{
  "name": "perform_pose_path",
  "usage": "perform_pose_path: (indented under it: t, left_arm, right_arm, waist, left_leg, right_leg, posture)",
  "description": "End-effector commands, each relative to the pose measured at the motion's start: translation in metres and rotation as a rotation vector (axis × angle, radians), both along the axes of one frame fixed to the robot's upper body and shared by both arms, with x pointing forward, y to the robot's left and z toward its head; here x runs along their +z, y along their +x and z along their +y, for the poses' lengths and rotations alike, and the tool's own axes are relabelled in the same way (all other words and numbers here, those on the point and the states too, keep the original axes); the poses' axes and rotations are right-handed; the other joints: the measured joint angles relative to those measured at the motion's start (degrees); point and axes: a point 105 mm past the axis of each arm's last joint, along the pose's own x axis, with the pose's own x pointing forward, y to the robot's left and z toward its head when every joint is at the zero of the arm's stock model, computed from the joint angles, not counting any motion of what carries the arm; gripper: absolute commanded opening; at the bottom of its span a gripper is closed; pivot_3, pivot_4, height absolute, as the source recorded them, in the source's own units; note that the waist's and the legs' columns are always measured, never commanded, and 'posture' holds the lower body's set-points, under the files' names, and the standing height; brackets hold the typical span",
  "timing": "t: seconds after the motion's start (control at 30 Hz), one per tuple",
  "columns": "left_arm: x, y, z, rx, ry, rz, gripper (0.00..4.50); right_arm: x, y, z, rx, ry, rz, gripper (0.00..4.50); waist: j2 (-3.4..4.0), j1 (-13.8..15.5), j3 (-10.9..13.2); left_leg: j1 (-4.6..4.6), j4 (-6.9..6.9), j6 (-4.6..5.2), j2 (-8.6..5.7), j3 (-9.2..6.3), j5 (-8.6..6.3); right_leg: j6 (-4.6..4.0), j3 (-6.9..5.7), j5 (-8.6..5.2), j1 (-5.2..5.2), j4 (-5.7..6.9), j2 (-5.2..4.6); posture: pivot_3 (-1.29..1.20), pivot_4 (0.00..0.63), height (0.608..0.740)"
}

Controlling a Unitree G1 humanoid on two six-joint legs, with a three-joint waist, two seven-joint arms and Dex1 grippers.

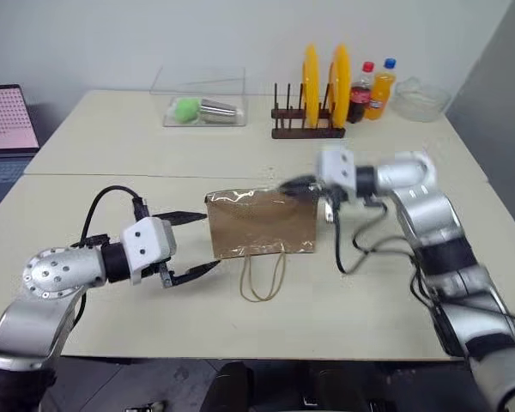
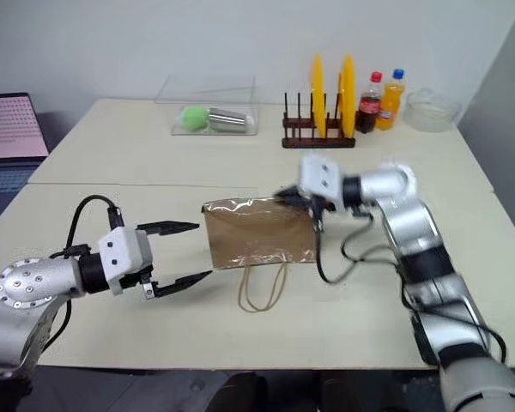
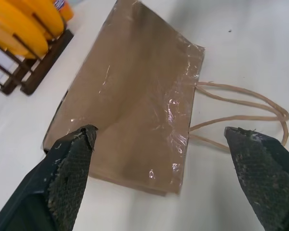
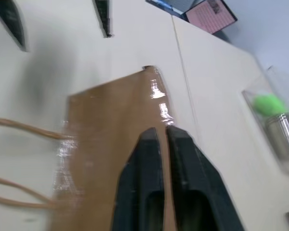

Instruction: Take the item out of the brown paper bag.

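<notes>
- The bag (image 1: 262,223) lies flat on the table (image 1: 369,300), its two loop handles (image 1: 263,276) trailing toward the near edge.
- The item is not to be seen; I can't tell whether it is in the bag.
- The right hand (image 4: 163,137) sits over the bag's far right corner, pointing left across it, fingers nearly together with a thin gap between them; nothing visible is clamped in them.
- The left hand (image 1: 193,245) hovers just left of the bag, fingers (image 3: 70,168) spread wide apart and empty, aimed at the bag's left edge.
- Behind the bag stands a rack (image 1: 307,129) with two yellow plates (image 1: 324,81).
- Two bottles (image 1: 369,90) stand right of the rack, a glass bowl (image 1: 421,99) beyond them.
- A clear box (image 1: 204,107) holding a green thing sits left of the rack.
- A laptop (image 1: 9,129) sits far left of the bag.
</notes>
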Motion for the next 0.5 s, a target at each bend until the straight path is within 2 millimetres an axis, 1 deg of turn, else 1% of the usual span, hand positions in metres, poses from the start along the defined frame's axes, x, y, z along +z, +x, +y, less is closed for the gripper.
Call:
perform_pose_path:
  t: [0.03,0.07,0.2,0.27,0.3,0.4,0.5]
  left_arm:
    - [-0.001,-0.008,-0.017,-0.164,0.111,-0.07,4.5]
    - [-0.004,-0.009,-0.02,-0.202,0.136,-0.076,4.5]
    - [-0.018,-0.013,-0.032,-0.353,0.232,-0.11,4.5]
    - [-0.025,-0.012,-0.037,-0.414,0.272,-0.13,4.5]
    - [-0.028,-0.012,-0.037,-0.439,0.295,-0.138,4.5]
    - [-0.035,-0.006,-0.038,-0.494,0.354,-0.187,4.5]
    - [-0.041,0.002,-0.04,-0.508,0.371,-0.222,4.5]
  right_arm:
    - [0.007,-0.038,-0.005,-0.008,0.059,0.032,1.68]
    - [0.0,-0.045,-0.007,-0.025,0.049,0.056,1.99]
    - [-0.024,-0.063,-0.02,-0.104,0.014,0.141,3.46]
    - [-0.033,-0.071,-0.023,-0.123,-0.014,0.158,4.19]
    - [-0.036,-0.075,-0.024,-0.126,-0.026,0.168,4.48]
    - [-0.041,-0.083,-0.024,-0.147,-0.03,0.195,4.48]
    - [-0.042,-0.084,-0.024,-0.178,-0.021,0.2,4.48]
  waist:
    - [0.01,0.0,0.0]
    - [0.04,-0.1,0.0]
    - [0.04,-0.4,0.0]
    - [0.05,-0.2,0.0]
    - [0.05,-0.1,0.0]
    - [0.04,-0.2,0.0]
    - [0.04,-0.2,0.0]
  left_leg:
    - [0.0,-0.01,0.0,0.0,0.0,0.0]
    - [0.0,-0.02,0.0,0.0,-0.01,0.0]
    - [0.1,-0.05,0.0,0.08,0.04,0.01]
    - [0.13,-0.03,0.02,0.08,0.05,0.02]
    - [0.14,-0.02,0.03,0.08,0.05,0.03]
    - [0.12,-0.01,0.04,0.07,0.11,0.03]
    - [0.1,-0.02,0.04,0.08,0.1,0.03]
  right_leg:
    - [0.0,0.0,0.0,0.0,-0.05,0.0]
    - [0.01,-0.01,0.0,0.0,-0.07,0.01]
    - [0.13,-0.02,-0.07,0.08,-0.19,0.08]
    - [0.28,-0.03,-0.11,0.11,-0.19,0.09]
    - [0.3,-0.03,-0.11,0.13,-0.2,0.09]
    - [0.35,0.0,-0.08,0.13,-0.24,0.1]
    - [0.36,-0.01,-0.09,0.12,-0.26,0.11]
  posture:
    - [0.0,0.15,0.74]
    - [0.0,0.15,0.74]
    - [0.0,0.15,0.74]
    - [0.0,0.15,0.74]
    - [0.0,0.15,0.74]
    - [0.0,0.15,0.74]
    - [0.0,0.15,0.74]
